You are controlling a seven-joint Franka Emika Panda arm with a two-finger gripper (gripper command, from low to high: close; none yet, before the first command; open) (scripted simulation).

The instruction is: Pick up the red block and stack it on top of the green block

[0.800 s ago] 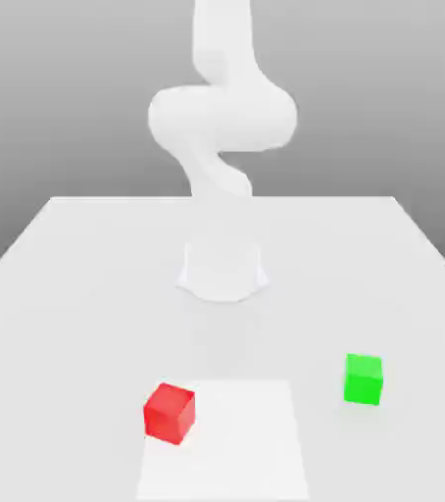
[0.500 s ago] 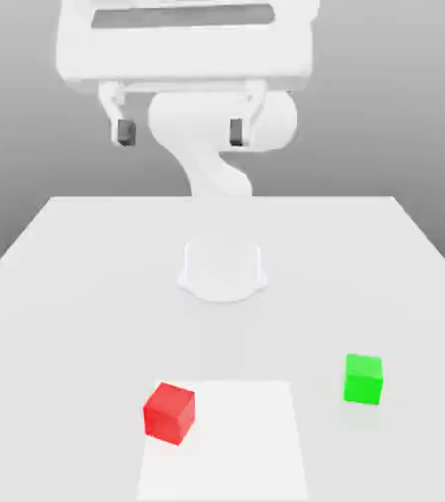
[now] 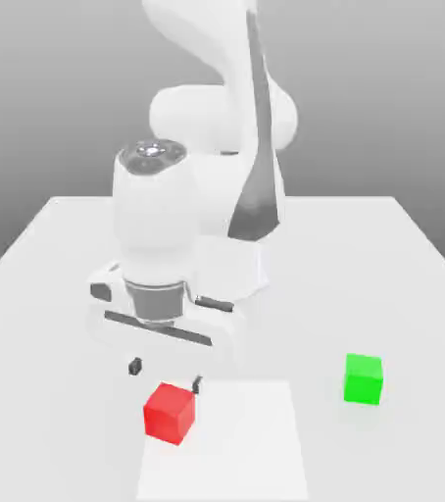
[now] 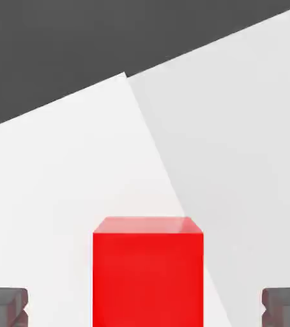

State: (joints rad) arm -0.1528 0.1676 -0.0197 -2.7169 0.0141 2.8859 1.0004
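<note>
My gripper hangs just above the red block, jaws spread wide, nothing between them. From my hand, the red block sits centred between my two dark fingertips, clear of both. It rests on the white surface, at the edge of a paler square patch. The green block stands at about three o'clock from the red one, well apart.
</note>
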